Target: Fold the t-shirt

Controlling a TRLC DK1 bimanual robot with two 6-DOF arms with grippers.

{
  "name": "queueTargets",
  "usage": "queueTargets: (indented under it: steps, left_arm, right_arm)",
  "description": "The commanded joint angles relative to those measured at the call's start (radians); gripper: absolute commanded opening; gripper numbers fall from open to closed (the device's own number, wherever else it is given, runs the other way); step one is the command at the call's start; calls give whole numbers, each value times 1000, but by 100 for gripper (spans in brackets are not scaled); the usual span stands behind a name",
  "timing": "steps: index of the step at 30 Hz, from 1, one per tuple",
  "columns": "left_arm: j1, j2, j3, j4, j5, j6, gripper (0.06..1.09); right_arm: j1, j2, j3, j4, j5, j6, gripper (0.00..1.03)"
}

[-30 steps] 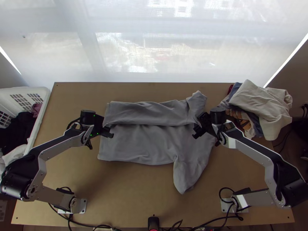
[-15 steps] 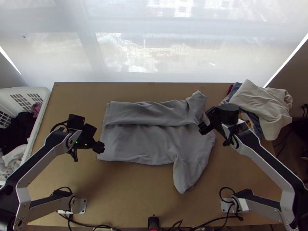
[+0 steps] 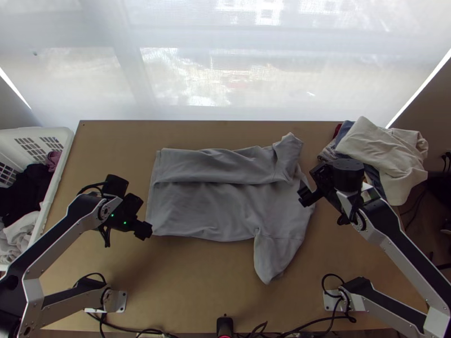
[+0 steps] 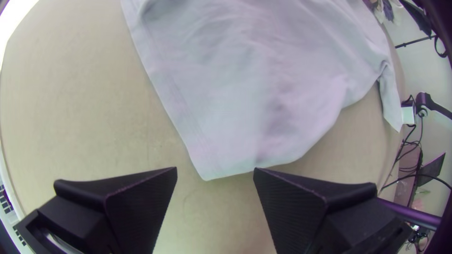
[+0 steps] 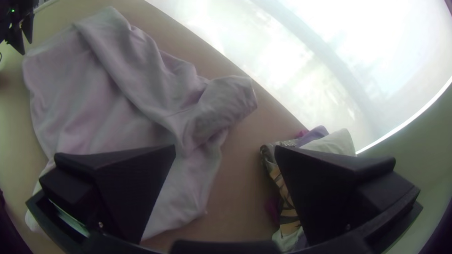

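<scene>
Currently, t-shirt (image 3: pixel 203 208) lies mid-table, long flap (image 3: pixel 214 165) folded over along its far side, near sleeve (image 3: pixel 273 259) jutting out. Left gripper (image 4: pixel 215 169), spread wide and empty, sits by the near hem corner (image 4: pixel 209 169); right gripper (image 5: pixel 225 146), likewise wide and empty, above the collar edge. Risk: shallow pinch could catch one layer only, skewing the fold; uneven lifting could drag the flap loose.
</scene>
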Motion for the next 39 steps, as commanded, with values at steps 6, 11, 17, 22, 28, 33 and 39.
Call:
queueTargets:
  steps: [6,11,17,22,28,33,39]
  left_arm:
    - [-68,116,-20,107,18,-93,67]
    - [-84,142,-20,111,35,-124,36]
    - [-83,125,-34,125,33,-124,11]
    - [-80,89,-19,127,32,-145,9]
    - [-63,69,-8,127,30,-148,9]
    - [-48,62,-6,127,28,-143,9]
    - [-37,66,-6,127,28,-150,9]
  right_arm:
    - [51,-77,10,-117,2,-9,98]
    - [90,-117,11,-166,4,-10,98]
    - [154,-157,22,-262,5,-10,98]
    - [268,-175,28,-447,2,22,98]
    - [426,-221,-39,-578,-59,54,98]
    - [614,-243,-101,-626,-65,51,98]
    - [760,-221,-176,-585,-97,34,98]
